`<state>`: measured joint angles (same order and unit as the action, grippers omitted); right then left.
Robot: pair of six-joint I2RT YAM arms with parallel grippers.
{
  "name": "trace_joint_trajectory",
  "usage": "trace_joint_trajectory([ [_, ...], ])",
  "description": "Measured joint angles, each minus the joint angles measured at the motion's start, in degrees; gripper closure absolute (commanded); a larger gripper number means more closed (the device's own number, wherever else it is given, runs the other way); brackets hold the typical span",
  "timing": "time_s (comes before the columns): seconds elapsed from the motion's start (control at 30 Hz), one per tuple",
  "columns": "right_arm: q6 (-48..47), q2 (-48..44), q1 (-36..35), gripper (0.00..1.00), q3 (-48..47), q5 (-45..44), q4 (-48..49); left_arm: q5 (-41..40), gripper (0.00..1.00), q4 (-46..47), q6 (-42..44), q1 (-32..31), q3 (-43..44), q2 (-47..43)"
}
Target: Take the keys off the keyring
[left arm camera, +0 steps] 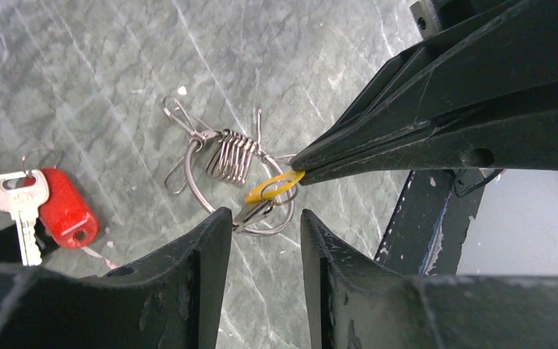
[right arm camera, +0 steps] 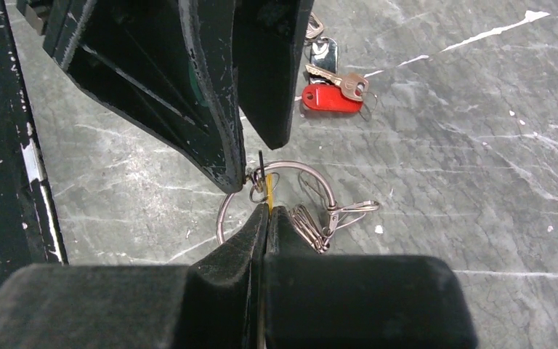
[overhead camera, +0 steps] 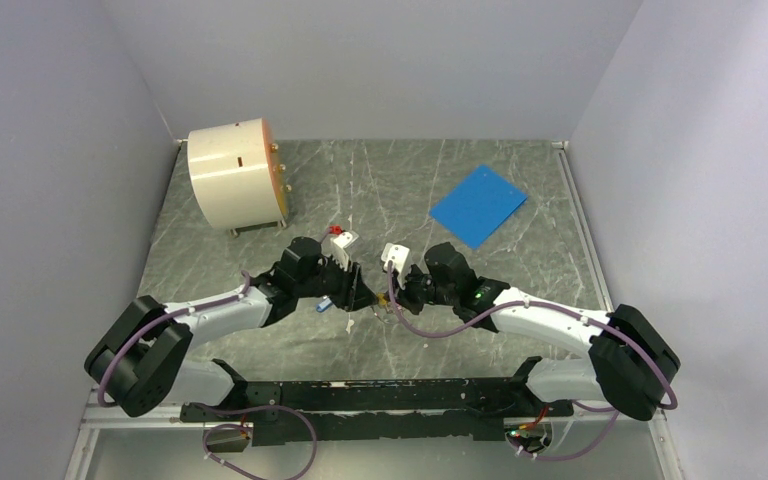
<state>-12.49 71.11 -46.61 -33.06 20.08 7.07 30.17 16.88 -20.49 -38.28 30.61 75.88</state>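
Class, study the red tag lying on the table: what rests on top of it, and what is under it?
A silver key overlaps one edge of the red tag. Around it the grey table and a black item show; whatever lies directly beneath the tag is covered.

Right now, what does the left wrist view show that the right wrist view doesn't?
Only left wrist: the yellow tag face-on, a flat loop. Only right wrist: another key beyond the red-tagged key. Both: the right end effector shut on the yellow tag, the left end effector open, the keyring with its clips, the table.
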Motion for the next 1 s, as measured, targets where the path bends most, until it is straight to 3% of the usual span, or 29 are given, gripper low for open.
trace_joint_trajectory([
  [0.43, -0.6, 0.1, 0.0, 1.00, -0.9, 2.1, -0.6, 3.1, 0.58, 5.0, 5.1, 0.1, -0.2, 5.0],
  [0.63, -1.0, 0.7, 0.0, 1.00, -1.5, 2.8, -0.6, 5.4, 0.69, 7.2, 5.4, 0.1, -0.2, 5.0],
  [0.93, -1.1, 1.3, 0.2, 1.00, -1.7, 2.9, -0.6, 8.2, 0.97, 8.1, 5.1, 0.2, -0.5, 5.7],
  [1.0, -1.0, 1.3, 0.3, 0.92, -1.7, 2.9, -0.5, 8.3, 0.97, 8.7, 5.0, 0.2, -0.7, 5.7],
])
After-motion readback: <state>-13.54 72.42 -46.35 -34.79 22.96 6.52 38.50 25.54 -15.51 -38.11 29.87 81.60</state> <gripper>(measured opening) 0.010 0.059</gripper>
